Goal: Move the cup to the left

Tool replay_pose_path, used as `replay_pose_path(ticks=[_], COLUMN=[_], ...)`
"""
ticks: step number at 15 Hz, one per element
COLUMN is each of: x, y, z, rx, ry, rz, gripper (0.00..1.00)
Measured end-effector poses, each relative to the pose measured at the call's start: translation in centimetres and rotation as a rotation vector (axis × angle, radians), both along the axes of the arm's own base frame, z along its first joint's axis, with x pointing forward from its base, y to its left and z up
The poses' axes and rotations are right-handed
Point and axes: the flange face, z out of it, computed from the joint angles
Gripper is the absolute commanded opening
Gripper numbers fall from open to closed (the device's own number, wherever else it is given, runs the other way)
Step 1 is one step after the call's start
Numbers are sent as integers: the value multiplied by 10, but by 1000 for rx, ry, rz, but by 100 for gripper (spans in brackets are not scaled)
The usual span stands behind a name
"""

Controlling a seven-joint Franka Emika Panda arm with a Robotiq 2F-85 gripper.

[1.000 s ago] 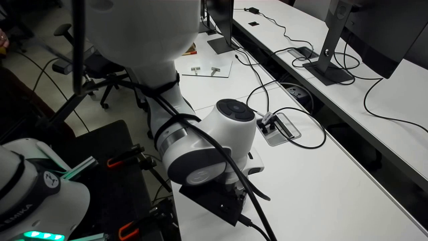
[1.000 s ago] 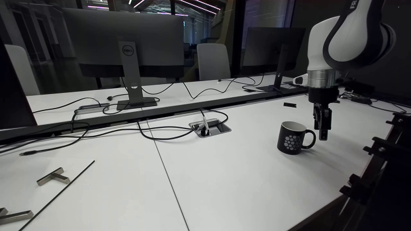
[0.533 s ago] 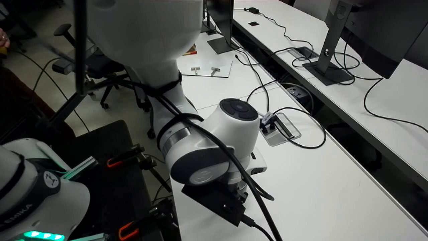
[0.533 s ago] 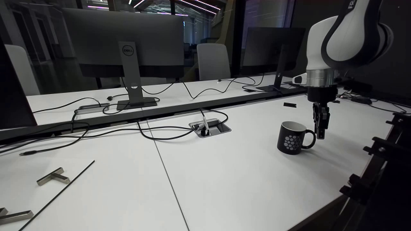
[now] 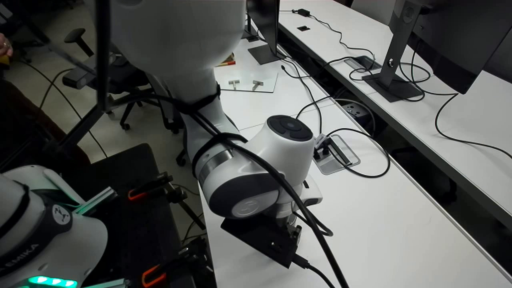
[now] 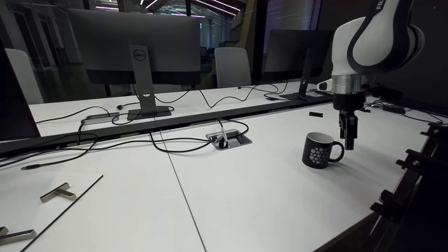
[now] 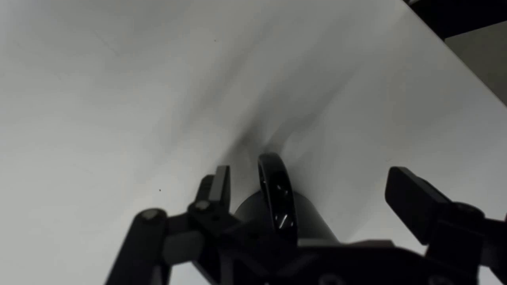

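The gripper (image 7: pixel 309 186) points downward, with its two fingers (image 7: pixel 414 202) spread well apart. The cup (image 6: pixel 316 154) stands upright on the white table (image 6: pixel 252 196), its handle (image 7: pixel 279 194) directed toward the gripper. In the wrist view, the handle appears between the fingers, nearer to one, with a visible gap on either side; whether the fingers are level with the handle cannot be determined. In an exterior view, the fingers are positioned just beside the handle's outer curve, above the table. The robot arm (image 6: pixel 372 49) extends upward from the gripper.

A small black item (image 6: pixel 316 114) lies on the table beyond the cup. A recessed cable box (image 6: pixel 242 140), with black cables (image 6: pixel 180 151) running to it, is set into the table, well apart from the cup. Farther along, two T-shaped metallic pieces (image 5: pixel 257 84) rest on a thin sheet (image 5: pixel 245 76). Across a dark channel (image 5: pixel 420 172), a second table (image 5: pixel 484 116) carries two monitors (image 6: pixel 140 31). A pale chair (image 6: pixel 232 66) stands behind the second table, between the monitors in an exterior view.
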Motion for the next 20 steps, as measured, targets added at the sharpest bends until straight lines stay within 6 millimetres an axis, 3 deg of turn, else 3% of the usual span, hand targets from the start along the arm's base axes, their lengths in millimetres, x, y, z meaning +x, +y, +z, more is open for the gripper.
replay_pose_path(ticks=[3,4,5,6,7,9,10,12,13,14,15,20], x=[2,2,3,3,3,5,6,7,8,8,9,9], y=[0,0,0,0,0,0,0,0,0,0,0,3], z=[0,0,1,1,1,1,1,1,2,2,2,1], rx=[-2,-2,-2,-3,-3,-4,-4,-5,-5,-5,-5,-2], ry=[2,3,3,4,4,3,2,0,-1,-2,-3,-3], rz=[1,2,2,2,3,2,2,2,3,3,3,6], gripper=[66,51,56,75,83,90,86,94,86,69,68,30])
